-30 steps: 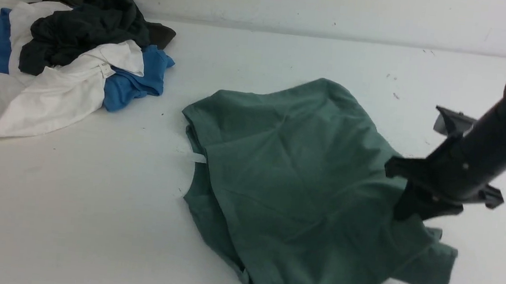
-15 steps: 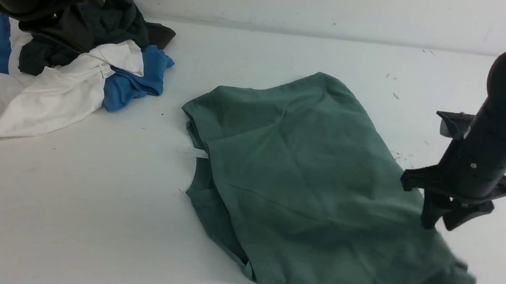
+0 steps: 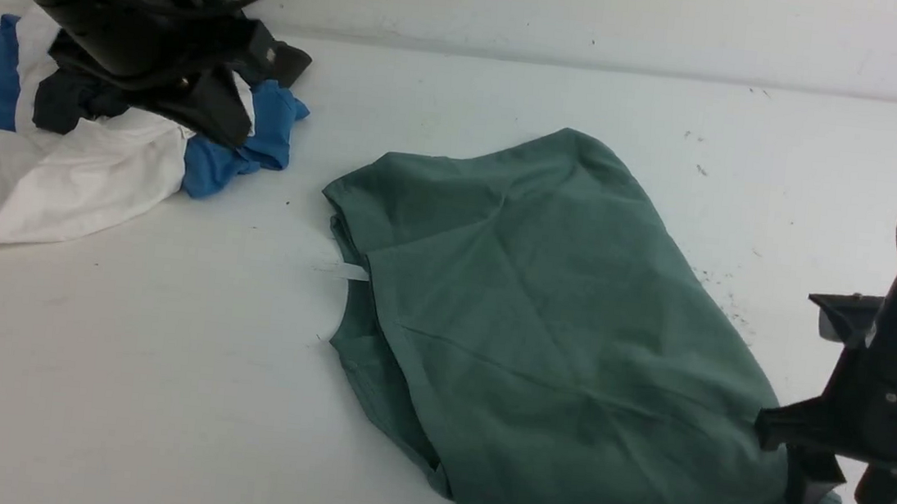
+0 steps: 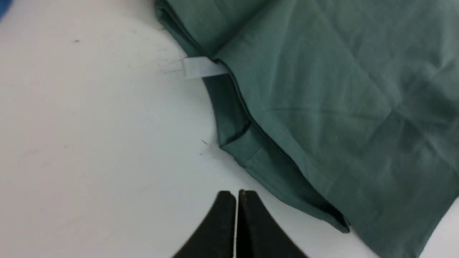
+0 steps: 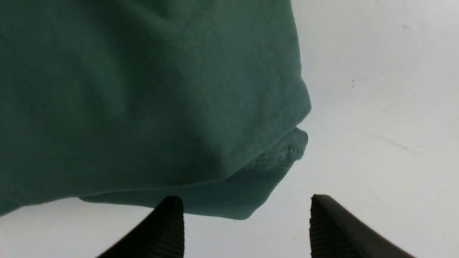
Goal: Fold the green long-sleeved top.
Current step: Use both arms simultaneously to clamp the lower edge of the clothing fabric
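Front view puts the green long-sleeved top [image 3: 542,310] before you on the white worktop [image 3: 159,356], towards the middle and right, its near end running out of the picture. Your right hand [image 3: 836,499] is over the corner at its right side, fingers well apart with nothing between them. Your left hand [image 4: 236,200] has its fingertips together and empty, over by the pile of other clothes.

Expect the top to be light and limp, a soft knit that should bend wherever you lift it and hold no shape of its own. It shouldn't slip much or break, but a pinch at one spot will probably let the rest sag and crease. Layers lie over each other at both sides, so judge your depth: too shallow and you may take only the upper one. For the right, try the corner where the stitched end [image 5: 287,152] peeps out beneath the body; for the left, the doubled edge near the white tag [image 4: 204,67]. Lift both together, keeping the cloth lightly taut.
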Controlling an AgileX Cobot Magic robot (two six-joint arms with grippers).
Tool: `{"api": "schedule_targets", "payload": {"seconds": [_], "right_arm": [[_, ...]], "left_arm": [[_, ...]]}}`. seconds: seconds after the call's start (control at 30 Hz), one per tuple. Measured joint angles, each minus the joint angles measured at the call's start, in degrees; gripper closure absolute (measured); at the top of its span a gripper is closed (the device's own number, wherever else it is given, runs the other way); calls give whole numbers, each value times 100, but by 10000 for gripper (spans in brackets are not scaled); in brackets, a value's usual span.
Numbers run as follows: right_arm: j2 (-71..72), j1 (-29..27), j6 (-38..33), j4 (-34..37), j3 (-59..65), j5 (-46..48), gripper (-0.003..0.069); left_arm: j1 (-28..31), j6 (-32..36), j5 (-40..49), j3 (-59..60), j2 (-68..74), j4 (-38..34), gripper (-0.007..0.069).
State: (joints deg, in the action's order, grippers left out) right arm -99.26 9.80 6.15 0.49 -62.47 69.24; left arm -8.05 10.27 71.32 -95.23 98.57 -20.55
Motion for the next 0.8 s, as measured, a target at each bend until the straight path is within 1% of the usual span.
{"api": "schedule_targets", "payload": {"seconds": [0.03,0.07,0.1,0.13,0.2,0.33,0.47,0.57,0.63,0.67,0.7,0.73,0.77,0.8], "right_arm": [[0,0,-14,0,5,-40,188],[0,0,-14,0,5,-40,188],[-7,0,-27,0,5,-97,166],[-21,0,-41,0,5,-229,137],[-73,0,-75,0,5,-368,116],[-183,0,-175,23,5,-482,106],[-242,0,-358,209,5,-620,104],[-246,0,-544,355,5,-840,108],[-295,0,-702,512,-1,-931,127],[-353,0,-792,622,-1,-938,161],[-374,0,-808,655,-1,-938,167],[-429,0,-875,758,-1,-932,221],[-444,0,-890,781,-1,-924,239],[-470,0,-958,854,-1,-880,315]], "left_arm": [[-100,0,0,93,-14,53,629],[-123,0,0,118,-21,53,629],[-228,0,-6,254,-36,122,629],[-343,-6,-29,472,-69,177,629],[-463,-21,-47,854,-131,199,629],[-520,-35,-53,1394,-208,154,629],[-554,-64,-84,1977,-252,-69,629],[-741,-82,-106,2287,-252,-193,627],[-885,-87,-189,2383,-252,-202,624],[-1005,-87,-276,2423,-252,-206,624],[-1022,-87,-276,2423,-252,-206,624],[-1129,-87,-348,2443,-252,-206,624],[-1157,-87,-357,2441,-252,-209,624],[-1228,-87,-384,2441,-252,-209,619]]}}
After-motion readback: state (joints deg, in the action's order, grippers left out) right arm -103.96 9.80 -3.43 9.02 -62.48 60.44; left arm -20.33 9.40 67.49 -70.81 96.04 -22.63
